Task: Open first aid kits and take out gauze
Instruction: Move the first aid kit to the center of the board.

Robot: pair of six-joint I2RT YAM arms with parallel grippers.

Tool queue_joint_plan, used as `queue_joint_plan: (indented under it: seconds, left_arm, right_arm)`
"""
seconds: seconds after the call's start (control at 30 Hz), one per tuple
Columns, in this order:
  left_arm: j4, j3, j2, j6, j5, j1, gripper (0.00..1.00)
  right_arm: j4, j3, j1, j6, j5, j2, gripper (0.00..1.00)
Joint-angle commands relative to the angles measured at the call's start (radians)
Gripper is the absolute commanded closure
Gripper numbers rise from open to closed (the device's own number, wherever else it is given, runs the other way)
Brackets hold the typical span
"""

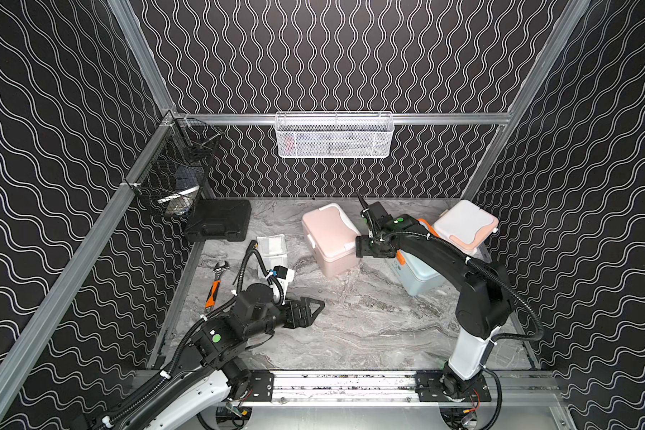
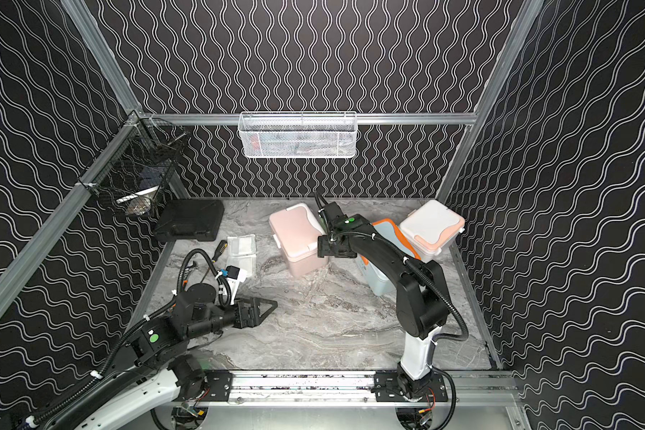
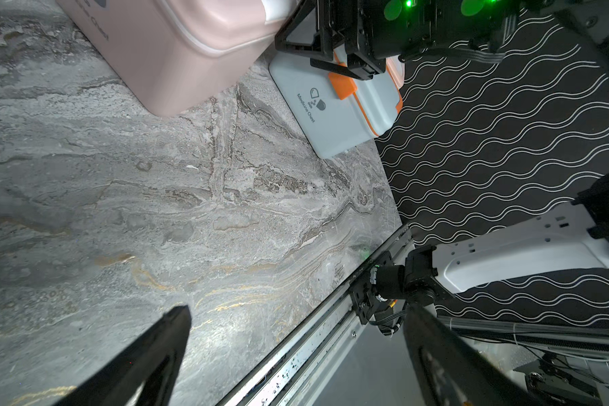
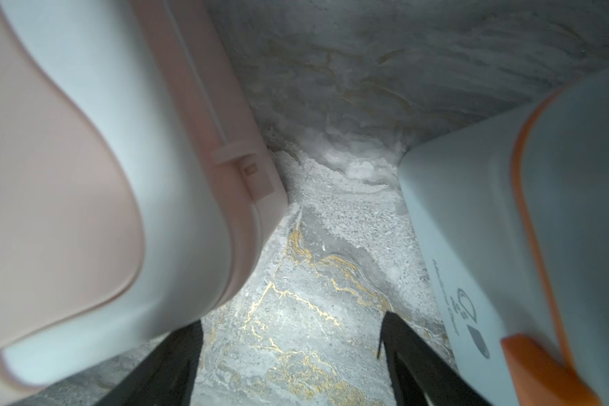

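Black and empty, the right gripper [image 4: 289,321] hangs with its jaws well spread and bare marble table [image 4: 313,246] showing between them. The pink kit [image 4: 120,175] is hard against one jaw, its lid down and a clasp just beyond the tip. The blue-grey kit [image 4: 471,218] stands close on the other side, its orange latch beside the other jaw.

The likely trouble is a jaw catching either box's wall in this narrow gap and shoving the light box along instead of freeing a clasp. Nothing braces them: the left gripper [image 1: 313,307], also wide open, is well apart.

Behind the blue-grey kit sits the white kit [image 1: 464,223], shut. Past the pink kit, the gauze [image 1: 272,245] lies flat in clear wrappers, partly hidden by the left arm's cable.
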Motion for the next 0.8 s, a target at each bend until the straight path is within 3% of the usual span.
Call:
queue_joint_plan:
  seconds: [0.0, 0.17, 0.37, 0.47, 0.77]
  left_arm:
    - [0.024, -0.008, -0.012, -0.026, -0.017, 0.000, 0.01]
    - [-0.025, 0.018, -0.021, -0.005, -0.029, 0.001, 0.01]
    - [-0.087, 0.042, -0.067, 0.013, -0.034, 0.000, 0.01]
    - [-0.106, 0.039, -0.084, 0.018, -0.041, 0.000, 0.01]
    - [-0.112, 0.053, -0.080, 0.025, -0.044, 0.001, 0.01]
  right_arm:
    - [-0.028, 0.019, 0.000, -0.008, -0.049, -0.015, 0.16]
    - [0.000, -0.063, 0.037, 0.009, -0.122, -0.104, 0.10]
    - [0.035, -0.120, 0.192, 0.049, -0.130, -0.166, 0.02]
    - [0.052, -0.115, 0.235, 0.070, -0.101, -0.133, 0.01]
    - [0.033, 0.032, 0.198, 0.041, 0.013, 0.071, 0.07]
